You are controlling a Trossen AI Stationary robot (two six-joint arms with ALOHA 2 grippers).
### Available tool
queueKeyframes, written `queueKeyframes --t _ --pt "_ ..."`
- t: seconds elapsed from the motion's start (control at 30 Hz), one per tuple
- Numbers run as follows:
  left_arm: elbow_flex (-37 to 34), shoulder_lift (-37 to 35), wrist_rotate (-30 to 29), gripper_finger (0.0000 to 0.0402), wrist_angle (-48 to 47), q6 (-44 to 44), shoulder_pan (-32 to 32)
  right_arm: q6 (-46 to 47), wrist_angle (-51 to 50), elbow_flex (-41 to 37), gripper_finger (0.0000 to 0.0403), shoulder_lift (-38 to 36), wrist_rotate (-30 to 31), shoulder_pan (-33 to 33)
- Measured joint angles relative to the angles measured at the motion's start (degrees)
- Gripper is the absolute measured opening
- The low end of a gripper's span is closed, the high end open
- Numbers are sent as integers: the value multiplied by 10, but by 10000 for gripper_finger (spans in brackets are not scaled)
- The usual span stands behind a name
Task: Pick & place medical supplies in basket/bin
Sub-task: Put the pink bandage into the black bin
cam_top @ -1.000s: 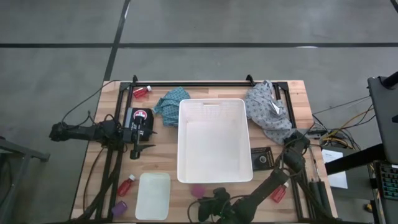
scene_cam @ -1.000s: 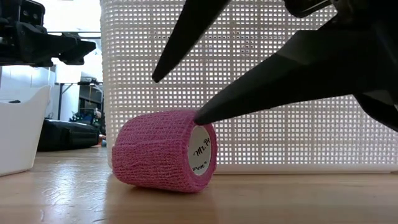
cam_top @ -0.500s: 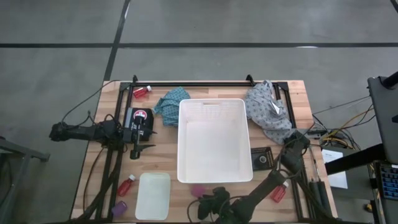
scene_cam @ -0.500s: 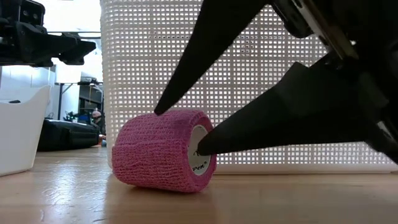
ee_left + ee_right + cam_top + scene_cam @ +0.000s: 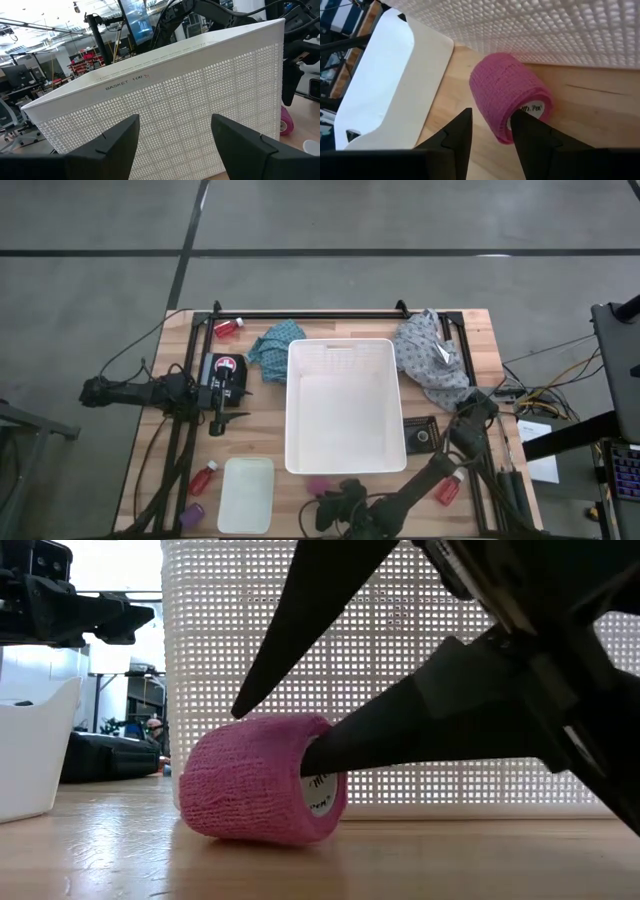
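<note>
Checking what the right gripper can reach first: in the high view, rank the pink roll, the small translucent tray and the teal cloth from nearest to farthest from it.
Right gripper, at the table's near edge:
1. Pink roll, right at its fingertips, against the white basket.
2. Small translucent tray, just to its left.
3. Teal cloth, past the basket's far left corner.

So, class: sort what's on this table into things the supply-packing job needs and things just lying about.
Job:
white basket
pink roll, right gripper straddling its wall
red bottles
teal cloth
grey cloth
small white tray

Lying about:
flat black tray
cables
left gripper, waiting open
</note>
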Motion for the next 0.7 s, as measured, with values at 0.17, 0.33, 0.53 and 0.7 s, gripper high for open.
queueKeyframes --t 0.17,0.33,0.53,0.7 --pt "0 0 0 253 0 0 0 -1 0 0 109 0 -7 -2" --pt "0 0 0 253 0 0 0 -1 0 0 79 0 -9 -1" --pt "0 0 0 253 0 0 0 -1 0 0 43 0 -19 -1" --pt "0 0 0 253 0 0 0 -1 0 0 30 0 -19 0"
